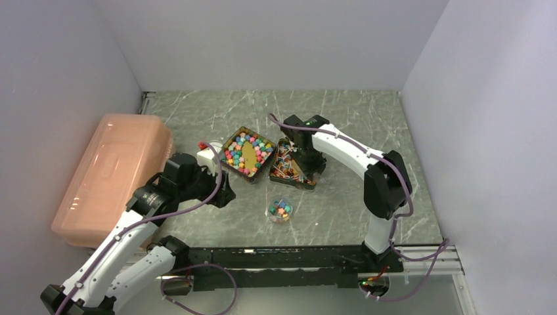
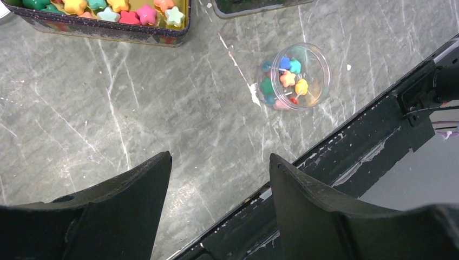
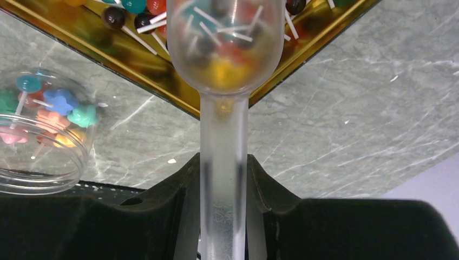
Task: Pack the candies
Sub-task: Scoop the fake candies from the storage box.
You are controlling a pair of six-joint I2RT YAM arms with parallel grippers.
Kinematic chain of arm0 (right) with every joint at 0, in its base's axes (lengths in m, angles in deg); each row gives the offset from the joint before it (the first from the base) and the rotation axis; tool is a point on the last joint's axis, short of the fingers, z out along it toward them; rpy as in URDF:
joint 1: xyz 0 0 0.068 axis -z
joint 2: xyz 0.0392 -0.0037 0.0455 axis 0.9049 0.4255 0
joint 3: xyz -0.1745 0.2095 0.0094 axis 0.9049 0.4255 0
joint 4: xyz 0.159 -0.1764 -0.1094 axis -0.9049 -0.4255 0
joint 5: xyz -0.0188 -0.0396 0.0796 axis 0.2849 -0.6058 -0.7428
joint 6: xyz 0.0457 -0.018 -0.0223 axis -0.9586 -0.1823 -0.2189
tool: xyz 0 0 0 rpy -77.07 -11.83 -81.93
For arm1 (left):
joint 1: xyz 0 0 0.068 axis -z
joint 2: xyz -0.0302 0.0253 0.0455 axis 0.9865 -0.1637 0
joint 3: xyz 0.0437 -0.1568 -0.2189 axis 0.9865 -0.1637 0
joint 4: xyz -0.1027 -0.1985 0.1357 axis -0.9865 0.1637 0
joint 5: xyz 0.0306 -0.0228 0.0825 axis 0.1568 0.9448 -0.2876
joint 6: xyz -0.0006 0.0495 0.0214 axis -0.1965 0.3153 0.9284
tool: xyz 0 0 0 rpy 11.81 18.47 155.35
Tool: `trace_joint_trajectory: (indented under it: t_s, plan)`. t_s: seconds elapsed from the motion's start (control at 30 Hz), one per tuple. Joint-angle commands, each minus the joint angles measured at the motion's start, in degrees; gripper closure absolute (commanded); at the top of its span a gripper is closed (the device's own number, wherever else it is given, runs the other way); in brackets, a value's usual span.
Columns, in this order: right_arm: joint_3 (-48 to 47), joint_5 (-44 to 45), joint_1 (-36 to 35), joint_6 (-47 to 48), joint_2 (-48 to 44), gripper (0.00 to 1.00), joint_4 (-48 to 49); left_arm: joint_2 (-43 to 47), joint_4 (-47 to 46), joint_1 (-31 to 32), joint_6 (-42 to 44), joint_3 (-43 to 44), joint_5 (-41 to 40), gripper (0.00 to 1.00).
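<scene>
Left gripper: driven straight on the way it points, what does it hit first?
Probably bare table, in the stretch between the tin and the clear jar. The open left gripper lines up with neither, though depth is hard to judge from the wrist view.

The tin point(image 2: 108, 31) of candies point(image 2: 146, 14) runs off the left wrist view's top edge; the frosted scoop point(image 3: 224, 135) blurs its load; the right wrist view crops the jar point(image 3: 54, 162).
</scene>
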Motion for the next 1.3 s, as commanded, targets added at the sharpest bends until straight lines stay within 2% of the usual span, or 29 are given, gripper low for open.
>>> trace_joint_trajectory:
  t_s: [0.0, 0.43, 0.83, 1.27]
  plan:
    - [0.69, -1.43, 0.72, 1.90, 0.05, 1.00, 4.38, -0.23, -1.61, 0.21, -1.01, 0.02, -0.78, 0.27]
    - [-0.57, -2.74, 2.03, 2.52, 4.08, 1.00, 13.02, -1.74, -1.27, 0.20, -1.18, 0.21, -1.89, 0.28]
    - [6.55, -2.92, 1.91, 1.22, 1.69, 1.00, 27.96, -2.61, -1.26, 0.21, -1.10, 0.29, -2.28, 0.28]
    - [12.84, 0.77, -0.46, -0.53, -7.31, 1.00, 26.03, -3.14, -1.25, 0.21, -1.04, 0.39, -2.70, 0.28]
